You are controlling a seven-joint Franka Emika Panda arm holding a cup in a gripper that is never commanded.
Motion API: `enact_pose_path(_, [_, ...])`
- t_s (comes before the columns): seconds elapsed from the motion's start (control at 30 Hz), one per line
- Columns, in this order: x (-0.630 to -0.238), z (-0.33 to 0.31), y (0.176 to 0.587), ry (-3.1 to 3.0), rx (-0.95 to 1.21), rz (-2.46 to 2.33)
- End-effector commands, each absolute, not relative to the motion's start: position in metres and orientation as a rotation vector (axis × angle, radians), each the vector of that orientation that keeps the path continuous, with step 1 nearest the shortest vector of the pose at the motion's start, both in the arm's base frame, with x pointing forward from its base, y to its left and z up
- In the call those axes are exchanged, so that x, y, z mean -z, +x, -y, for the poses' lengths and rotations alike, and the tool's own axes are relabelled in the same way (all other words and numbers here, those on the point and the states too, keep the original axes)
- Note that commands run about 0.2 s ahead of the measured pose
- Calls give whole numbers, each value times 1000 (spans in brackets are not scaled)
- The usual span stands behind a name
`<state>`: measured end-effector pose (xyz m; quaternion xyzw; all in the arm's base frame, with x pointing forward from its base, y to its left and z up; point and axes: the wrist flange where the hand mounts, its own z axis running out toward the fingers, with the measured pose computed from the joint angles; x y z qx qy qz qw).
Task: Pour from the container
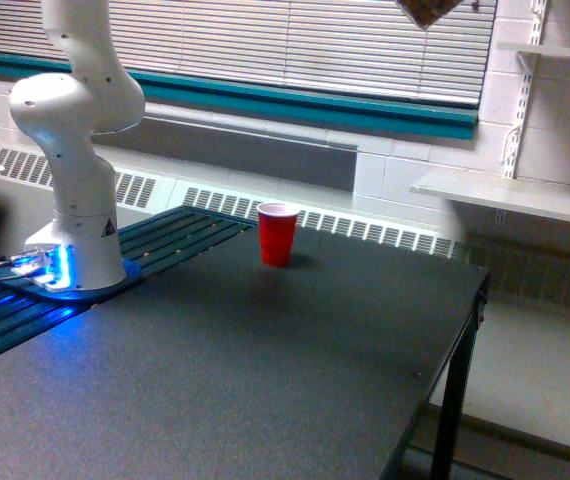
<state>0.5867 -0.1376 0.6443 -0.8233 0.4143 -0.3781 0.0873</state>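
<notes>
At the very top edge of the exterior view, a corner of the container (426, 10) pokes into frame, see-through with brown granular stuff inside. It hangs high above the table, up and toward the exterior view's right of the red cup (277, 235). The red cup has a white rim and stands upright on the dark table (265, 380) near its far edge. The gripper lies above the frame and is hidden. What holds the container cannot be seen.
The arm's white base (75, 200) stands at the table's left with a blue glow at its foot. A slatted dark panel (180, 235) lies beside it. The table's right edge drops off near a white wall shelf (515, 195). Window blinds run behind.
</notes>
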Motion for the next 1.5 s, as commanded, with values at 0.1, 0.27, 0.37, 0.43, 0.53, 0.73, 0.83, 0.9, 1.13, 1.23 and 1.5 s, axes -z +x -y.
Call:
enact_pose_path(0.1, [-647,136,585,-2444,1150,-1235])
enact_pose_path(0.27, [-646,130,578,-2465,1147,-1203])
enact_pose_path(0.37, [-643,126,571,-2479,1150,-1184])
enact_pose_path(0.43, [-642,122,566,-2481,1157,-1177])
enact_pose_path(0.53, [-642,113,556,-2490,1161,-1143])
enact_pose_path(0.73, [-631,93,535,-2534,1162,-1053])
enact_pose_path(0.83, [-630,80,523,-2542,1175,-1003])
enact_pose_path(0.9, [-629,71,515,-2548,1183,-970])
enact_pose_path(1.13, [-623,39,484,-2575,1176,-858])
enact_pose_path(1.23, [-621,24,470,-2584,1183,-805])
enact_pose_path(1.5, [-609,-19,431,-2608,1157,-668])
